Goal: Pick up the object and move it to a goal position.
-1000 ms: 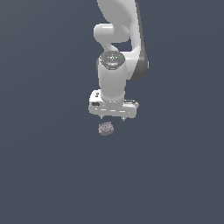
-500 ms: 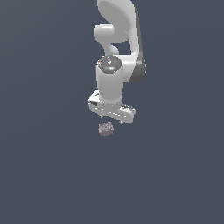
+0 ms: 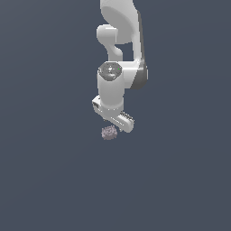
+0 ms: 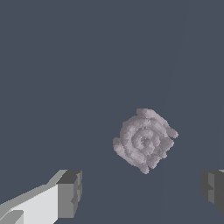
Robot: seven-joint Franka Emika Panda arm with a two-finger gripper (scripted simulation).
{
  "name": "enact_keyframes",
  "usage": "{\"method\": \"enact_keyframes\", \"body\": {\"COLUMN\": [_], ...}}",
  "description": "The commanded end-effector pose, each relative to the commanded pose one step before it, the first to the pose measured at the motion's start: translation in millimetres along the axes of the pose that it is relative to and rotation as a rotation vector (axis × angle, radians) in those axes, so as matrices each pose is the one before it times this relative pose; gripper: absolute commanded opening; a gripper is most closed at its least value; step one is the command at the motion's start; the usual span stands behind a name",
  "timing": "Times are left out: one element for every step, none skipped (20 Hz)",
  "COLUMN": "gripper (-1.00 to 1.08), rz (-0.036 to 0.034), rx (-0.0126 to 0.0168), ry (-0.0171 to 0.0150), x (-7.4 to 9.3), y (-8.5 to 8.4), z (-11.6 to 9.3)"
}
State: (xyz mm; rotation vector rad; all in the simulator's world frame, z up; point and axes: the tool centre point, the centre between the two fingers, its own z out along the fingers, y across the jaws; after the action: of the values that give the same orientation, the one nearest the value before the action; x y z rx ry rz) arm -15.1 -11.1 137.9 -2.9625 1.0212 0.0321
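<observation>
The object (image 3: 108, 132) is a small bumpy pinkish-grey lump lying on the dark grey floor. The white arm hangs over it, and its gripper (image 3: 113, 122) sits just above the lump, turned at a slant. In the wrist view the object (image 4: 145, 140) lies above and between the two grey fingertips (image 4: 70, 193), nearer the one at the frame's edge. The gripper (image 4: 142, 190) is open, wider than the lump, and holds nothing. No goal marker shows in either view.
Plain dark grey floor (image 3: 54, 180) surrounds the lump on every side. The arm's white links (image 3: 121, 45) rise behind and above the gripper.
The wrist has rotated, so the gripper's bar now slants instead of lying level, and it has come lower toward the object. The object has not moved.
</observation>
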Motion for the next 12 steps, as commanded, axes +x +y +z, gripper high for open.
{"method": "enact_keyframes", "body": {"gripper": [1.00, 1.00, 1.00, 1.00, 1.00, 1.00, 1.00, 1.00, 1.00, 1.00, 1.00, 1.00], "rz": [0.07513, 0.02935, 0.02935, 0.02936, 0.02938, 0.02938, 0.02938, 0.02941, 0.02940, 0.02941, 0.02942, 0.02901], "rx": [0.00075, 0.00024, 0.00024, 0.00024, 0.00024, 0.00024, 0.00025, 0.00026, 0.00026, 0.00028, 0.00029, 0.00031], "ry": [0.00144, 0.00060, 0.00063, 0.00067, 0.00071, 0.00075, 0.00079, 0.00083, 0.00087, 0.00091, 0.00095, 0.00098], "x": [0.72, 0.35, 0.38, 0.42, 0.45, 0.48, 0.51, 0.55, 0.58, 0.62, 0.65, 0.67], "y": [2.38, 0.94, 0.94, 0.94, 0.95, 0.94, 0.94, 0.94, 0.93, 0.92, 0.92, 0.89], "z": [4.00, 1.56, 1.55, 1.54, 1.53, 1.52, 1.51, 1.49, 1.48, 1.47, 1.46, 1.43]}}
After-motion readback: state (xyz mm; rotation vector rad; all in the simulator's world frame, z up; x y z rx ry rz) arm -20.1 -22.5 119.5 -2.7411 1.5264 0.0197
